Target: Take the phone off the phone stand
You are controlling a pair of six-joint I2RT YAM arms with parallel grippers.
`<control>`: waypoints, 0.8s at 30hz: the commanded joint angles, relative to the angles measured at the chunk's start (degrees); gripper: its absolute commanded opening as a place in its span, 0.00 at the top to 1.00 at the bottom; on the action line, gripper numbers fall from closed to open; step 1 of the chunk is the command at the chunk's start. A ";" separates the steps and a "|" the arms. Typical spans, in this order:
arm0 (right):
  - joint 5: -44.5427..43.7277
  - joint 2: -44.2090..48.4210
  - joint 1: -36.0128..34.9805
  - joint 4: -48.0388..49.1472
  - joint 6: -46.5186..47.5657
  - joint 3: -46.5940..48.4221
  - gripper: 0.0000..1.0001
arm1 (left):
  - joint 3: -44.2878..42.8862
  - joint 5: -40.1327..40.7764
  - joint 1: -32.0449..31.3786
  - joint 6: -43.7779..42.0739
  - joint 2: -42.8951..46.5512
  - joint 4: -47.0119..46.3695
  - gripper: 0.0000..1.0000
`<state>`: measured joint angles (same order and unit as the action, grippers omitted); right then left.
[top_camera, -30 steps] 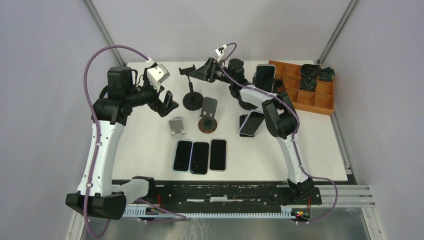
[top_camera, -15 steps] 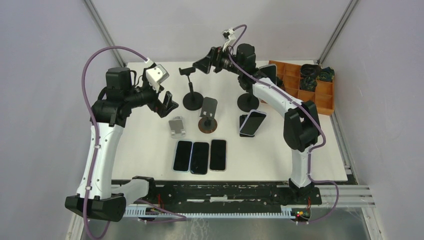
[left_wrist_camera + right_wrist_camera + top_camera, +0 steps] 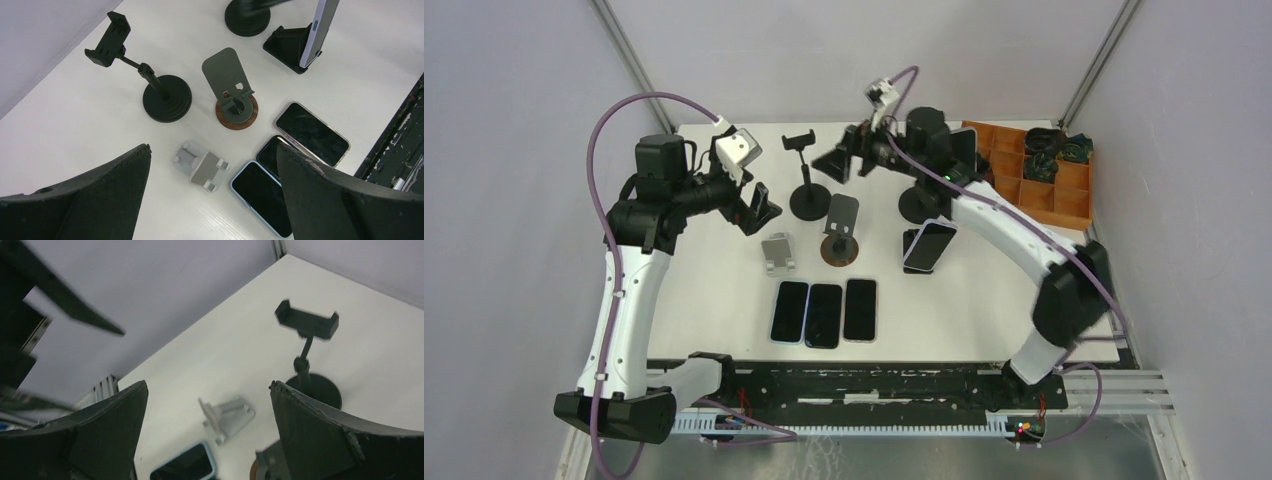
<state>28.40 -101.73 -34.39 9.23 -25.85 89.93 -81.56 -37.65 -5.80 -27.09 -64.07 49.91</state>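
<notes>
**Both grippers spread and empty; leaning phone sits in its wedge stand**

Read the table [image 3: 724, 290] as a clock face, with 12 at the far edge and 6 at the arm bases. The leaning phone [image 3: 931, 243] sits just right of centre, toward 3 o'clock. It is tilted back against the black wedge stand [image 3: 282, 40], with its lower edge resting on that stand's lip. An upright phone [image 3: 967, 150] shows toward 1 o'clock, largely hidden behind the right arm. Below it is the dark disc of a round-based stand [image 3: 916, 206], but how the phone is seated there cannot be told.

The left gripper [image 3: 762, 207] hovers above the table at about 10 o'clock. Its fingers are spread wide with nothing between them, and it points toward the centre. The right gripper [image 3: 844, 160] is raised near 12 o'clock, just beside the head of the clamp stand [image 3: 805, 198]. Its fingers are also spread wide and pinch nothing. Both grippers are well apart from the leaning phone.

A wood-based stand [image 3: 842, 238] with a dark grey back plate stands close to centre. A small silver stand [image 3: 779, 252] lies near it toward 9 o'clock. Three flat phones [image 3: 824, 312] lie side by side, screens up, toward 7 o'clock. An orange tray [image 3: 1049, 200] sits at the 2 o'clock corner, with dark objects in its far compartments.
</notes>
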 commanded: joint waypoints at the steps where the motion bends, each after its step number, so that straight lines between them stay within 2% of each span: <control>1: -5.66 21.09 -0.12 -1.45 6.00 -18.07 0.02 | 0.10 -2.01 0.24 1.79 0.38 -1.96 0.00; 5: -11.20 38.07 0.09 -6.88 8.06 -35.80 0.02 | -0.38 -2.49 0.25 1.55 -0.23 -1.44 0.00; 9: -16.50 53.36 0.63 -11.76 4.64 -52.41 0.02 | -0.68 -3.20 0.18 0.76 -0.03 -0.76 0.00; 14: -22.56 65.31 1.68 -15.23 -0.72 -65.84 0.02 | -0.62 -4.82 0.22 0.33 -0.32 0.30 0.00; 19: -26.14 66.23 4.49 -11.38 -1.63 -74.60 0.02 | -1.06 -5.49 0.18 0.24 -1.12 1.01 0.00; 24: -20.45 58.53 10.34 2.76 -0.52 -80.09 0.02 | -1.55 -5.39 0.26 -0.13 -1.66 1.78 0.00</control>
<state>6.00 -38.46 -27.86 -1.04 -26.11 12.23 -81.47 -41.12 -5.80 -27.11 -65.45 50.92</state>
